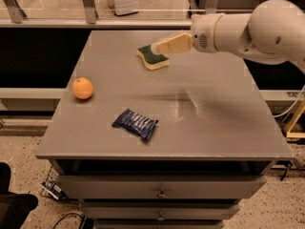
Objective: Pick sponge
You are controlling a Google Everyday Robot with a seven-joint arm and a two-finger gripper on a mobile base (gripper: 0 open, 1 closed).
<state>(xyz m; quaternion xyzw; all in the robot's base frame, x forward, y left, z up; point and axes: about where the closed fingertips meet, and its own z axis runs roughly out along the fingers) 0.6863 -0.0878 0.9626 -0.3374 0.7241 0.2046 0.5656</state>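
Camera view: we have the tool (pixel 158 46) in the air, the sponge (pixel 149 57) not yet lifted off the desk (pixel 214 120); we are not gripping it.

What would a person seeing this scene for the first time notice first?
The large white arm comes in from the right, its gripper in the air, partly in front of the green-topped sponge on the far side of the grey table. Next come the orange fruit near the left edge and the dark blue snack packet toward the front.
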